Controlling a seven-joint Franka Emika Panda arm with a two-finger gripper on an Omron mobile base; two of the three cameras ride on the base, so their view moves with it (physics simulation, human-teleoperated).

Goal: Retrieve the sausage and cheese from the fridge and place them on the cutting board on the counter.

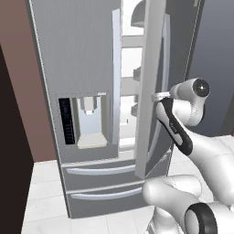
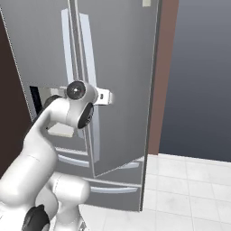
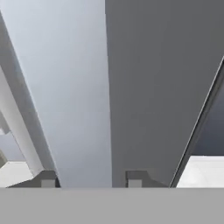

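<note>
A: What is sitting closest to us?

B: The arm [image 1: 183, 132] is rising from the base and reaching toward the fridge [image 1: 77, 68]. Its gripper [image 3: 91, 178] is pressing up at the edge of the right door [image 1: 148, 87], which is standing partly swung out.

A: Are the fingers gripping anything?

B: In the hand view the two fingertips [image 3: 48, 179] are standing apart with the door's long handle [image 3: 83, 96] running up between them. I cannot tell whether they are clamping it or sitting loose around it.

A: And farther back?

B: The left door, with its water dispenser [image 1: 89, 121], is staying closed. Two drawers [image 1: 98, 170] are sitting below. Through the gap, white shelves [image 1: 132, 42] are showing inside; the sausage and cheese are too hidden to pick out.
</note>
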